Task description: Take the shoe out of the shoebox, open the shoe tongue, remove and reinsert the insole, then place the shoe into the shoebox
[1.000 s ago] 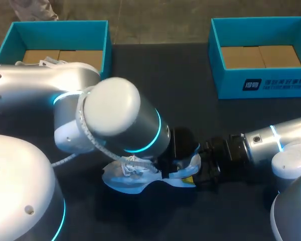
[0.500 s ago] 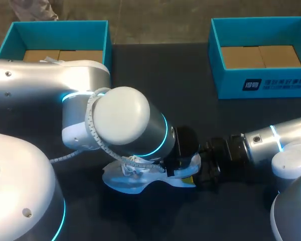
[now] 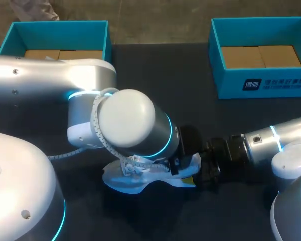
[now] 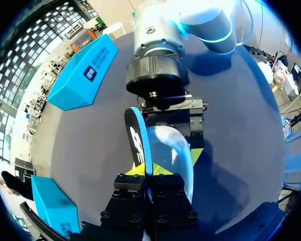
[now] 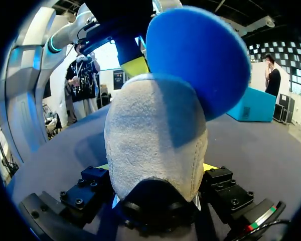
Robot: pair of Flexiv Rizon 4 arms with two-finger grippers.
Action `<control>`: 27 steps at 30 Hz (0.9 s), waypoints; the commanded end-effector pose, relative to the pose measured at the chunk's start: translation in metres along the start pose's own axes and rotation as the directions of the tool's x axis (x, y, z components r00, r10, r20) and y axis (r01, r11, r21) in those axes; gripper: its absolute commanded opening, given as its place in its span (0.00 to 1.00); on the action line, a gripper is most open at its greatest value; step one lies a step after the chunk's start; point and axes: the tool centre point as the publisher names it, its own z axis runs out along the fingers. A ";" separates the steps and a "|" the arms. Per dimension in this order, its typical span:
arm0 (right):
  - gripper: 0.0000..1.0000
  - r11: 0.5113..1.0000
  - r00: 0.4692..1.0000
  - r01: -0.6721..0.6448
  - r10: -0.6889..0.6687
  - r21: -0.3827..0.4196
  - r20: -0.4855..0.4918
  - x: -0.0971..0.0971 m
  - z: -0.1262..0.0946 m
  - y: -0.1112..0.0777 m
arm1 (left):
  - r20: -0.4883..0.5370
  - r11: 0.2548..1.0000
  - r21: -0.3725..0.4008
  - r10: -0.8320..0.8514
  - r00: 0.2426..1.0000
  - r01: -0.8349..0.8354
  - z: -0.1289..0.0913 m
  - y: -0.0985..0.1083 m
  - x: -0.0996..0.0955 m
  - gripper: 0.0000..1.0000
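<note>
A white shoe lies on the dark table, half hidden under my left arm. In the left wrist view my left gripper is shut on the edge of the blue insole, which stands upright out of the shoe. My right gripper comes in from the right and grips the heel. In the right wrist view the grey heel fills the space between its fingers, both touching it. The blue insole rises above the heel there.
Two open teal shoeboxes with brown cardboard floors stand at the back, one at the left and one at the right. Bare dark tabletop lies between them and in front of the shoe.
My left arm has swung a little to the right over the shoe. The shoe and my right arm have stayed where they were.
</note>
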 end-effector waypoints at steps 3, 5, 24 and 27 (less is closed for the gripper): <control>0.00 1.000 1.000 0.000 0.000 0.003 0.000 0.001 0.002 -0.001 | 0.003 1.000 0.015 0.005 1.000 -0.005 -0.005 -0.006 -0.002 0.00; 0.00 1.000 1.000 0.000 0.000 0.003 0.000 0.001 0.002 -0.001 | 0.003 1.000 0.017 0.006 1.000 -0.006 -0.004 -0.007 -0.002 0.00; 0.00 1.000 1.000 0.000 0.000 0.003 0.000 0.001 0.002 -0.001 | -0.004 1.000 0.007 -0.016 1.000 0.016 0.018 0.002 -0.008 0.36; 0.00 1.000 1.000 0.000 0.000 0.003 0.000 0.001 0.002 -0.001 | -0.010 1.000 0.012 -0.019 1.000 0.019 0.020 0.001 -0.010 0.35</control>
